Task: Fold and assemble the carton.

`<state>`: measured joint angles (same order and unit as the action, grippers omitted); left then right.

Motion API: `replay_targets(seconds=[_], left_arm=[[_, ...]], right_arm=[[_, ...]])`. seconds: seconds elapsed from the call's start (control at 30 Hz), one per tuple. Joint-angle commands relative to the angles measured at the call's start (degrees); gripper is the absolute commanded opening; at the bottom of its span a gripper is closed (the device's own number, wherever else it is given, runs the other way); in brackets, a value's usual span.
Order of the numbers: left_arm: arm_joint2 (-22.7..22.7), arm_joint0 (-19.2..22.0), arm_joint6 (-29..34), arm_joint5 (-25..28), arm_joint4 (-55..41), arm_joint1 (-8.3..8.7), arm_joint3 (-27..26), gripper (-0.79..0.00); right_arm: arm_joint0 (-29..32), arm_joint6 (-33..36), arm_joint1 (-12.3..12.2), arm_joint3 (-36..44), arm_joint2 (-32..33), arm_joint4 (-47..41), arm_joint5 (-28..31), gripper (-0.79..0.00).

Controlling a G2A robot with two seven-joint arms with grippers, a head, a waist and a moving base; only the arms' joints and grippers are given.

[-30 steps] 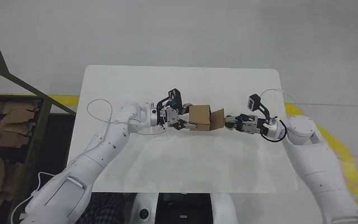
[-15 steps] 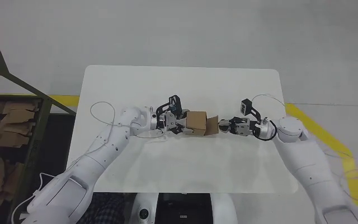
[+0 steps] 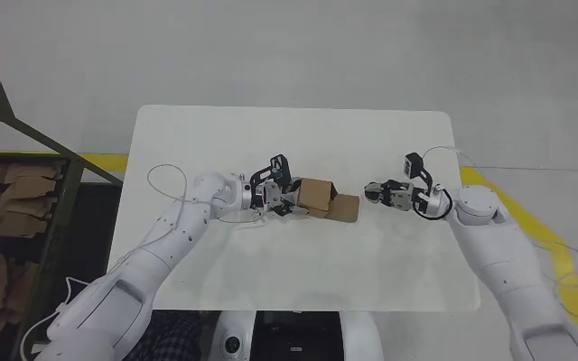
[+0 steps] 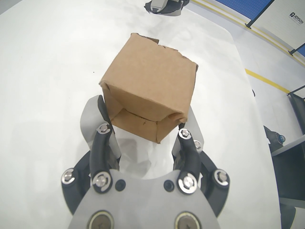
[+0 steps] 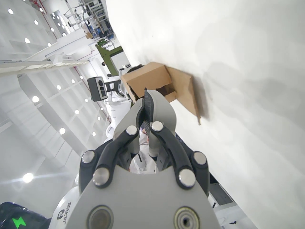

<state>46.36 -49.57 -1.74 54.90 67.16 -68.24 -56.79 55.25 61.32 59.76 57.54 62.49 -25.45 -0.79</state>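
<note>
A small brown carton (image 3: 314, 193) lies on its side in the middle of the white table (image 3: 271, 135). Its open end faces right, and one flap (image 3: 344, 208) is folded out flat on the table. My left gripper (image 3: 287, 196) is partly open around the carton's left end. In the left wrist view its fingers (image 4: 103, 110) press both sides of the carton (image 4: 150, 84). My right gripper (image 3: 369, 191) hovers a short way right of the flap, shut and empty. In the right wrist view its fingertips (image 5: 145, 96) point at the carton's open end (image 5: 147, 75).
A thin white cable (image 3: 163, 176) loops over the table beside the left arm. Off the table's left edge a bin (image 3: 27, 194) holds flat cardboard pieces. Bare table lies in front of and behind the carton.
The right gripper pushed left against the carton's flap, then drew back to the right. The flap now lies flat on the table. The left gripper and carton shifted slightly left.
</note>
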Motion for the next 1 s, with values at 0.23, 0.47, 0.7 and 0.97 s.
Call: replay_targets(seconds=[0.23, 0.47, 0.7, 0.97], left_arm=[[0.8, 0.3, -3.0, 0.8, -1.0, -0.16, 0.8, -0.234], [1.6, 0.3, -3.4, 1.0, 0.7, 0.13, 0.4, -0.191], [1.7, -0.4, -4.4, 3.1, 1.6, 0.77, -1.4, 0.000], [1.4, -2.3, -4.2, 3.1, 0.4, 2.14, -4.1, 0.000]], right_arm=[[4.0, -0.2, -1.3, 5.6, 3.7, 0.5, 0.0, -0.785], [6.6, 0.3, -2.2, 9.4, 6.3, 1.0, 0.2, -0.785], [7.8, 1.9, -2.6, 10.3, 7.5, 0.5, 1.0, -0.785], [8.4, 2.3, -2.7, 10.9, 8.1, 0.0, 1.9, -0.785]])
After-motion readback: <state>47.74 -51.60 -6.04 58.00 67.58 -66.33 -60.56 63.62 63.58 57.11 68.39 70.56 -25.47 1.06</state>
